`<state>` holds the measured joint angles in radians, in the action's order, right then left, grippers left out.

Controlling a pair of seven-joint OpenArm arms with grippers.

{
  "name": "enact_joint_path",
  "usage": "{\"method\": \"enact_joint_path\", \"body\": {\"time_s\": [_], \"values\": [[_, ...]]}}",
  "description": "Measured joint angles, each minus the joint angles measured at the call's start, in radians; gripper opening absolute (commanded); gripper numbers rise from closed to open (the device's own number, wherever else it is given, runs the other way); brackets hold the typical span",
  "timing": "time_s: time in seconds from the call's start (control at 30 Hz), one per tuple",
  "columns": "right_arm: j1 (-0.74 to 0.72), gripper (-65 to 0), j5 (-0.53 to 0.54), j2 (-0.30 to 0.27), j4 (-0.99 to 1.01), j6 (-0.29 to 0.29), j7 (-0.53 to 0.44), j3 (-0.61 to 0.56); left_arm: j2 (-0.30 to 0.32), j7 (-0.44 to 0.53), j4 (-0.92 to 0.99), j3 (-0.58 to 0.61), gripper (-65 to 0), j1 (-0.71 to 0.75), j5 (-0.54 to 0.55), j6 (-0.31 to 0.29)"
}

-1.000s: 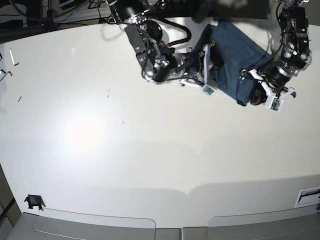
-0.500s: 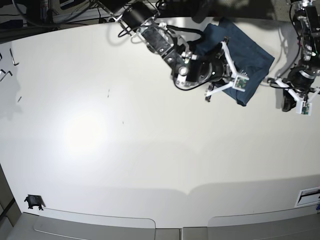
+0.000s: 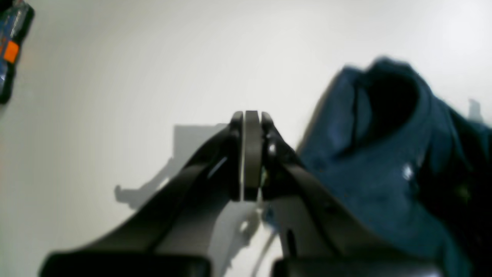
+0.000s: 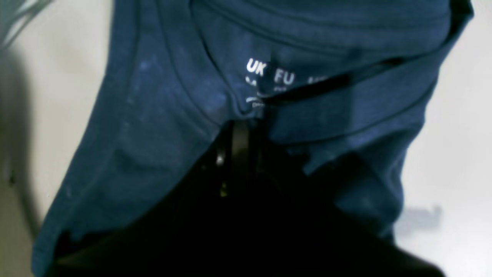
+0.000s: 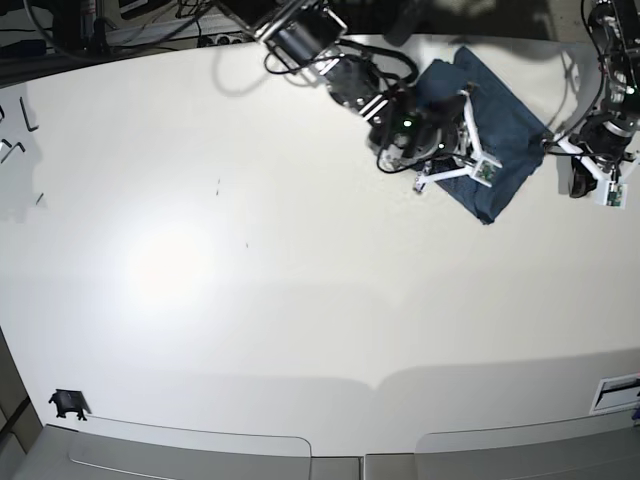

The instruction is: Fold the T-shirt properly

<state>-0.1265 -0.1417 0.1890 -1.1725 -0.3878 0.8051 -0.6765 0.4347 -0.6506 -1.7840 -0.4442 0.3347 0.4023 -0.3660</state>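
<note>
The T-shirt (image 5: 488, 135) lies as a compact folded bundle at the far right of the white bench (image 5: 300, 300). The right gripper (image 4: 240, 132) is closed, its tips pressed on the cloth just below the printed neck label (image 4: 269, 79); whether it pinches a fold or only presses cannot be told. The left gripper (image 3: 250, 154) is closed on nothing, hanging over bare bench just right of the bundle. The folding looks near its end, at a smoothing or settling stage. Next, the right arm likely needs to stay closed and carry the bundle toward the left of the bench before letting go.

A white table (image 5: 250, 300) carries the folded T-shirt (image 5: 497, 135).
</note>
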Motion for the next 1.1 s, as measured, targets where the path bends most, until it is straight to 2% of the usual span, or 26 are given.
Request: {"method": "enact_joint_path", "body": {"time_s": [0.13,0.2,0.27,0.5,0.57,0.77,0.93,1.1], "values": [[-0.006,-65.0,0.01,-0.013,0.001,0.053,-0.025,0.189,0.003,-0.003,0.0,-0.001,-65.0,0.009,-0.004,0.003],[-0.01,-65.0,0.018,-0.052,-0.002,0.061,-0.035,0.297,-0.001,0.0,0.0,0.001,-65.0,0.008,0.003,0.0],[-0.018,-65.0,0.045,-0.078,-0.002,0.074,-0.003,0.397,-0.002,-0.003,0.0,0.001,-65.0,0.009,0.004,-0.001],[-0.023,-65.0,0.227,-0.207,-0.004,0.05,0.042,0.696,-0.002,-0.003,0.0,0.001,-65.0,0.008,0.001,0.0],[-0.019,-65.0,0.267,-0.25,-0.005,0.028,0.056,0.761,-0.001,-0.002,0.0,0.001,-65.0,0.008,0.0,0.0],[0.037,-65.0,0.434,-0.341,-0.007,-0.048,0.092,0.884,0.0,0.0,0.0,0.001,-65.0,0.008,0.001,0.0],[0.106,-65.0,0.507,-0.359,-0.029,-0.085,0.073,0.924,0.0,0.0,0.0,0.001,-65.0,0.008,0.005,0.0],[0.186,-65.0,0.513,-0.364,-0.102,-0.087,0.056,0.927,0.001,-0.001,0.0,0.001,-65.0,0.008,0.008,0.0]]}}
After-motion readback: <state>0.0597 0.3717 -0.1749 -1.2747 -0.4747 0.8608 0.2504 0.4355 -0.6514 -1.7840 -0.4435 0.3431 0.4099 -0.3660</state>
